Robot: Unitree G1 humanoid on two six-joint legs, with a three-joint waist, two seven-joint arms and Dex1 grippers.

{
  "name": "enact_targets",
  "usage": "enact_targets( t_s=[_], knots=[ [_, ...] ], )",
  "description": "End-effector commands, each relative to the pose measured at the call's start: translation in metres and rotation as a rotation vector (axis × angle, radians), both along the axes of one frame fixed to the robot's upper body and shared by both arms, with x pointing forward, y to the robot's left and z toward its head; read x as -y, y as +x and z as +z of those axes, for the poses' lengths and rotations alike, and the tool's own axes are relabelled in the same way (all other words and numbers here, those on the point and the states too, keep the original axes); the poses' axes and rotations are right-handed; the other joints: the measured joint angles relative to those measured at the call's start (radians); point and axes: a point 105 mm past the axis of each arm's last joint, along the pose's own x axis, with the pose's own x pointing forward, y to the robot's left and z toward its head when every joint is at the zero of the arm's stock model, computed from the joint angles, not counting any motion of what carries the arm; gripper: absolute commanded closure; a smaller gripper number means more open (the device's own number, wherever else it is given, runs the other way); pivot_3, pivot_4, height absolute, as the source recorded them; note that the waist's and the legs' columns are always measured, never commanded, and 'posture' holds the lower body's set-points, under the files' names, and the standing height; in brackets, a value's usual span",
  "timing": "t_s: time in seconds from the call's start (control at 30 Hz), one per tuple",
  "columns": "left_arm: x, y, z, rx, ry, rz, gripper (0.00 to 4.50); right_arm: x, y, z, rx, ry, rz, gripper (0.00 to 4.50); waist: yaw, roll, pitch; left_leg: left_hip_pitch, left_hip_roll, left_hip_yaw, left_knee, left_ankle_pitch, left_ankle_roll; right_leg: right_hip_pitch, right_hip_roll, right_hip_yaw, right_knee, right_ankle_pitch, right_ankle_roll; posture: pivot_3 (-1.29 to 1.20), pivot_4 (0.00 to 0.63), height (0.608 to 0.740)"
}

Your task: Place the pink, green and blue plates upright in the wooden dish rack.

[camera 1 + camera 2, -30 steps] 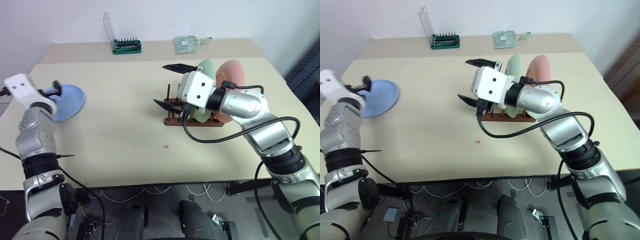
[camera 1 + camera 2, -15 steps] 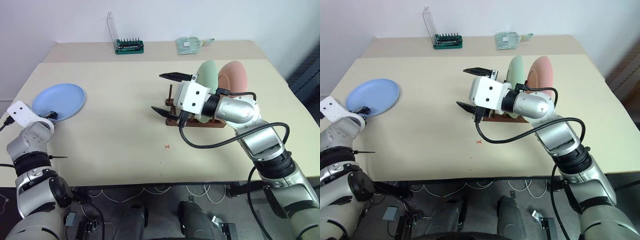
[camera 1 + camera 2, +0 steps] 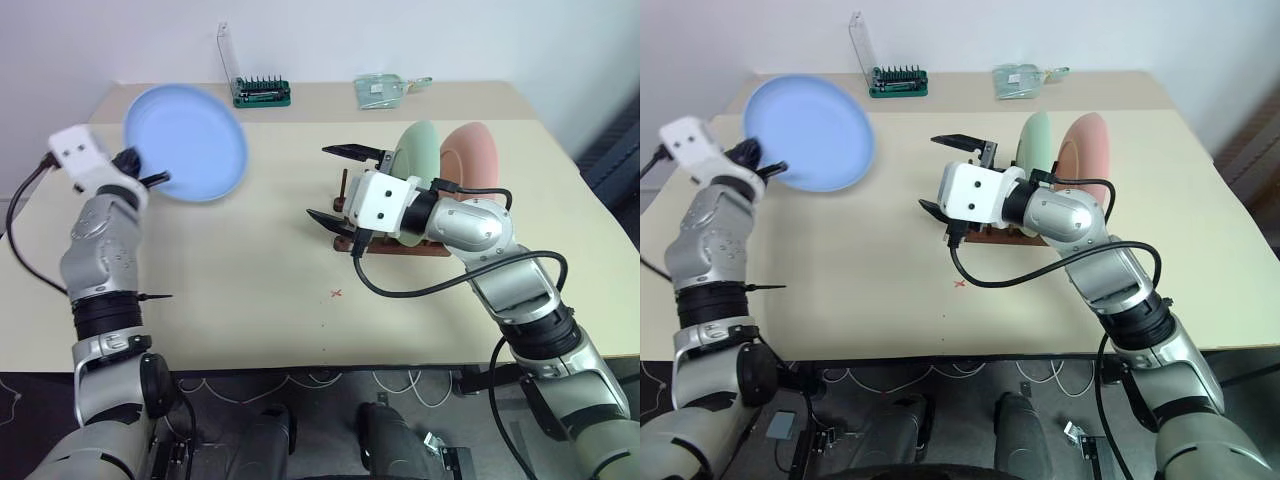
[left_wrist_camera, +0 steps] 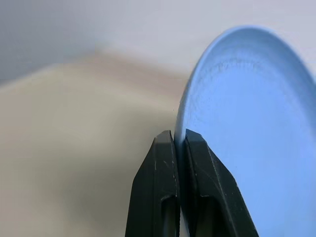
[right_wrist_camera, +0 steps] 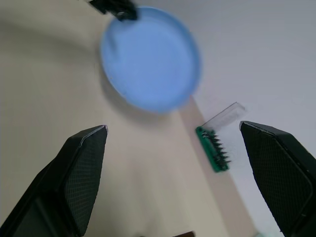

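The blue plate (image 3: 187,142) is off the table (image 3: 240,260), tilted up in the air at the far left, pinched at its rim by the left gripper (image 3: 147,172), whose two fingers (image 4: 163,168) are clamped together on the rim's edge with the plate's face to one side of them. The green plate (image 3: 415,160) and pink plate (image 3: 470,155) stand upright side by side in the rack (image 3: 385,245), well apart from the blue one, so only this last plate is left to seat. The right gripper (image 3: 335,185) hangs just in front of the rack with its fingers spread wide and nothing between them, pointing across toward the blue plate. The plate looks light, thin and stiff, a matte plastic that should not bend under its own weight, but a pinch at a single point on the rim gives it a long lever to swing or twist, and smooth plastic may slip in narrow pads. A hold on the rim is the only real option; the raised lip gives the fingers something to bite behind. If the plate passes to the right gripper, that one would best take the rim opposite the left's hold. It is unlikely to break if dropped, though it could roll away.
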Motion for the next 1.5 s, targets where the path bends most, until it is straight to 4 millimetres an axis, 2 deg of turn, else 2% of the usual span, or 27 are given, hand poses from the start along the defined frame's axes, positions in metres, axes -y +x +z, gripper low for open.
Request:
enact_targets(
  t_s=[0.03, 0.13, 0.27, 0.37, 0.47, 0.6, 0.7, 0.9, 0.93, 0.97, 1.0, 1.07, 1.17, 1.2, 1.27, 1.33, 1.4, 1.5],
  knots=[
    [0.044, -0.009, 0.033, 0.106, 0.091, -0.103, 4.47, -0.014, 0.002, 0.007, 0.14, -0.053, 0.018, 0.09, -0.006, 0.0, 0.0, 0.001, 0.0, 0.0, -0.001, 0.0, 0.0, 0.0, 0.0, 0.0, 0.0, 0.0, 0.0, 0.0, 0.15, 0.74],
    [0.077, -0.016, 0.048, 0.139, 0.093, -0.201, 4.47, -0.02, 0.01, 0.0, 0.211, -0.127, 0.009, 0.09, -0.01, 0.0, 0.0, 0.001, 0.001, 0.001, -0.001, 0.0, 0.0, -0.001, 0.001, 0.001, 0.001, 0.0, 0.0, 0.0, 0.15, 0.74],
    [0.096, -0.022, 0.059, 0.141, 0.055, -0.267, 4.47, -0.024, 0.017, -0.009, 0.252, -0.178, 0.008, 0.09, -0.004, 0.0, 0.0, 0.0, 0.001, 0.001, -0.001, 0.0, 0.0, -0.001, 0.001, 0.001, 0.001, 0.0, 0.0, 0.0, 0.15, 0.74],
    [0.119, -0.034, 0.069, 0.148, 0.01, -0.383, 4.47, -0.03, 0.026, -0.017, 0.304, -0.224, -0.001, 0.09, -0.003, 0.0, 0.0, 0.0, 0.0, 0.001, -0.001, 0.0, 0.0, -0.001, 0.001, 0.001, 0.001, 0.0, 0.0, 0.0, 0.15, 0.74],
    [0.129, -0.042, 0.075, 0.154, 0.009, -0.442, 4.47, -0.033, 0.03, -0.024, 0.325, -0.263, 0.002, 0.09, -0.003, 0.0, 0.0, 0.0, 0.0, 0.001, -0.001, 0.001, -0.001, -0.001, 0.001, 0.001, 0.001, 0.0, 0.0, 0.0, 0.15, 0.74],
    [0.134, -0.048, 0.075, 0.139, 0.029, -0.484, 4.47, -0.03, 0.038, -0.022, 0.364, -0.286, -0.037, 0.09, -0.004, 0.0, 0.0, 0.0, 0.0, 0.001, -0.001, 0.001, -0.002, -0.001, 0.001, 0.001, 0.001, 0.0, 0.0, 0.0, 0.15, 0.74],
    [0.134, -0.049, 0.071, 0.122, 0.039, -0.487, 4.5, -0.028, 0.04, -0.022, 0.345, -0.285, -0.046, 0.93, -0.004, 0.0, 0.0, 0.0, 0.0, 0.0, -0.001, 0.001, -0.002, -0.001, 0.001, 0.001, 0.001, 0.0, 0.0, 0.0, 0.15, 0.74],
    [0.132, -0.047, 0.071, 0.126, 0.019, -0.494, 4.5, -0.025, 0.044, -0.014, 0.391, -0.281, -0.087, 4.05, -0.004, 0.0, 0.0, 0.0, 0.0, 0.0, -0.001, 0.001, -0.002, -0.001, 0.001, 0.001, 0.001, 0.0, 0.0, 0.0, 0.15, 0.74],
    [0.131, -0.047, 0.071, 0.127, 0.014, -0.491, 4.17, -0.024, 0.044, -0.012, 0.404, -0.278, -0.093, 4.44, -0.004, 0.0, 0.0, 0.0, 0.0, 0.001, -0.001, 0.001, -0.002, -0.001, 0.001, 0.001, 0.001, 0.0, 0.0, 0.0, 0.15, 0.74],
    [0.13, -0.047, 0.071, 0.127, 0.01, -0.489, 3.81, -0.024, 0.044, -0.011, 0.412, -0.277, -0.098, 4.5, -0.003, 0.0, 0.001, 0.0, 0.0, 0.0, -0.001, 0.001, -0.002, -0.001, 0.001, 0.001, 0.001, 0.0, 0.0, 0.0, 0.15, 0.74],
    [0.127, -0.046, 0.071, 0.132, -0.004, -0.482, 3.46, -0.024, 0.044, -0.01, 0.422, -0.277, -0.101, 4.5, -0.003, 0.0, 0.0, 0.0, 0.0, 0.0, -0.001, 0.001, -0.002, -0.001, 0.001, 0.001, 0.001, 0.0, 0.0, 0.0, 0.15, 0.74],
    [0.121, -0.044, 0.075, 0.151, -0.028, -0.458, 2.48, -0.024, 0.043, -0.009, 0.429, -0.276, -0.1, 4.5, -0.002, 0.0, 0.0, 0.001, 0.0, 0.0, -0.001, 0.001, -0.002, 0.0, 0.001, 0.001, 0.0, 0.0, 0.0, 0.0, 0.15, 0.74],
    [0.099, -0.041, 0.086, 0.206, -0.024, -0.351, 0.91, -0.028, 0.037, -0.004, 0.428, -0.254, -0.071, 4.5, -0.002, 0.0, 0.001, 0.001, 0.0, 0.0, -0.001, 0.001, -0.002, 0.0, 0.001, 0.001, 0.0, 0.0, 0.0, 0.0, 0.15, 0.74],
    [0.084, -0.042, 0.095, 0.253, -0.049, -0.306, 0.46, -0.03, 0.034, 0.0, 0.417, -0.218, -0.061, 4.5, -0.004, 0.0, 0.001, 0.001, 0.0, 0.0, -0.001, 0.002, -0.002, 0.0, 0.001, 0.001, 0.0, 0.0, -0.001, 0.0, 0.15, 0.74],
    [0.063, -0.046, 0.108, 0.326, -0.095, -0.245, 0.46, -0.032, 0.031, 0.006, 0.404, -0.169, -0.045, 4.5, -0.008, 0.0, 0.001, 0.001, 0.001, 0.0, -0.001, 0.002, -0.002, -0.001, 0.001, 0.001, 0.001, 0.0, -0.001, 0.0, 0.15, 0.74],
    [0.021, -0.048, 0.113, 0.371, -0.091, -0.108, 0.46, -0.039, 0.021, 0.019, 0.346, -0.025, -0.001, 4.5, -0.014, 0.0, 0.001, 0.001, 0.001, 0.0, -0.002, 0.002, -0.003, -0.002, 0.002, 0.001, 0.001, 0.0, -0.001, 0.0, 0.15, 0.74],
    [-0.014, -0.047, 0.103, 0.332, -0.045, 0.007, 0.46, -0.045, 0.009, 0.035, 0.278, 0.132, 0.058, 4.5, -0.025, 0.0, 0.001, 0.001, 0.001, 0.0, -0.002, 0.002, -0.003, -0.002, 0.002, 0.001, 0.001, 0.0, -0.001, 0.0, 0.15, 0.74],
    [-0.031, -0.042, 0.078, 0.239, 0.087, 0.038, 0.46, -0.048, -0.008, 0.06, 0.162, 0.347, 0.148, 4.5, -0.028, 0.001, 0.001, 0.001, 0.001, 0.0, -0.003, 0.002, -0.003, -0.002, 0.002, 0.001, 0.001, 0.0, -0.001, 0.0, 0.15, 0.74]
  ],
)
